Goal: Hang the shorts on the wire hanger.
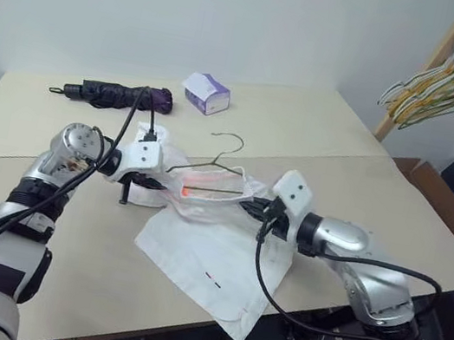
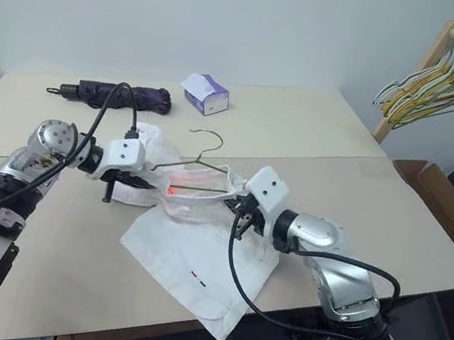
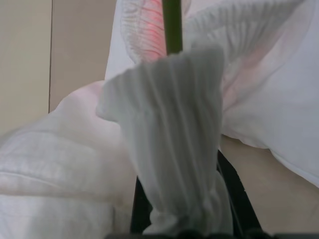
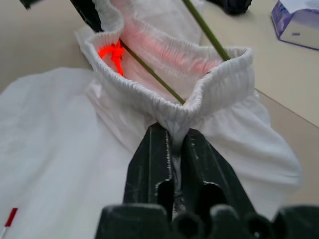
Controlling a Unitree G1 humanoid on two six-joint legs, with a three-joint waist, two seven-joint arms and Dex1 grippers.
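While both end effectors hold the waistband stretched between them, the step in hand looks like threading the wire hanger (image 1: 210, 167) into the shorts (image 1: 213, 251): in the right wrist view two thin wires run inside the gathered, pink-lit waistband, and the hook rises free above it toward the far side of the desk (image 1: 348, 134). The left end effector (image 1: 148, 181) is pressed together on a bunched fold of the waistband, with ribbed fabric standing up between its fingers (image 3: 234, 186) in the left wrist view. The right end effector (image 4: 174, 144) pinches the opposite end of the waistband between nearly closed fingers. The rest of the shorts lies spread on the desk, the hem hanging over the near edge. The left forearm reaches in from the left, angled downward; the right forearm comes in low from the right, pointing left. The next move probably calls for seating the hanger's shoulders fully inside the waistband without letting the thin fabric slip.
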